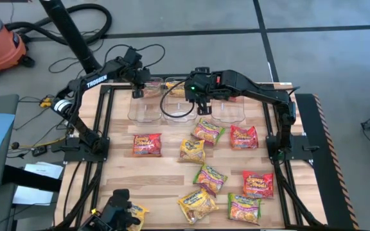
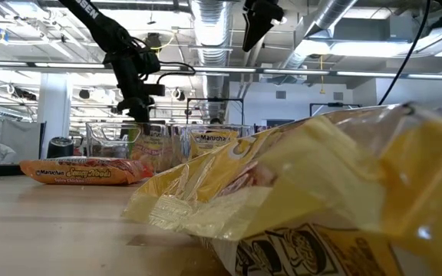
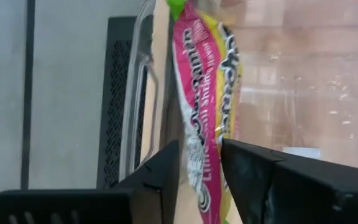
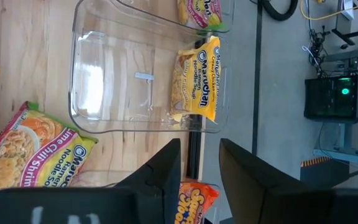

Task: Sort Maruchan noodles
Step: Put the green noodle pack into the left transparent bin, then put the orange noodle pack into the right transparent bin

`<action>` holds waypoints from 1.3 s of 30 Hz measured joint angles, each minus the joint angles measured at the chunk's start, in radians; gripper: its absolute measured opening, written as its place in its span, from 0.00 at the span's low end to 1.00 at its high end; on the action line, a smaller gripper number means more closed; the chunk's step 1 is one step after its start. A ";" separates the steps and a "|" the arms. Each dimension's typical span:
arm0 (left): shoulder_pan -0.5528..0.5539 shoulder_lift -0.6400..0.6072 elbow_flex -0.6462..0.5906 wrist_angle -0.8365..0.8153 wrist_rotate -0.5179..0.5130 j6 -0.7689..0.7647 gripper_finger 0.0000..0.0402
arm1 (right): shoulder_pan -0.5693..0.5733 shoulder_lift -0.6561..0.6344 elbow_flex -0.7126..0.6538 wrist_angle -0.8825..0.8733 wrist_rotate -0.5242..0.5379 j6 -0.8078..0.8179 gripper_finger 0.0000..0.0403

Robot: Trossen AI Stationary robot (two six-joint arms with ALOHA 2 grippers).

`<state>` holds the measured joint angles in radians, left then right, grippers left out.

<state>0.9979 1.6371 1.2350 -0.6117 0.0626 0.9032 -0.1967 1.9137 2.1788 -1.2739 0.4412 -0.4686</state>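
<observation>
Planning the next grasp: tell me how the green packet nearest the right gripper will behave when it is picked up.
The green packet lies flat and its wrapper looks crinkly, so its edges will probably flex and rustle. The glossy film may slip between the fingers. Its square block shape suggests a stiff middle that is light but could crack under a hard squeeze. The right gripper hangs open high above the clear bins.

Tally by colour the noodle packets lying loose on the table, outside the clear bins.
Yellow packets: 3
Red-orange packets: 3
Green-and-pink packets: 3
Total: 9
</observation>
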 joint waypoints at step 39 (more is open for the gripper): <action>-0.269 -0.355 0.000 0.106 -0.209 -0.334 0.28 | 0.001 -0.071 0.001 -0.272 0.006 0.305 0.33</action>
<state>0.7291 1.2820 1.2350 -0.5056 -0.1467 0.5690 -0.1955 1.8429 2.1795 -1.5463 0.4476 -0.1639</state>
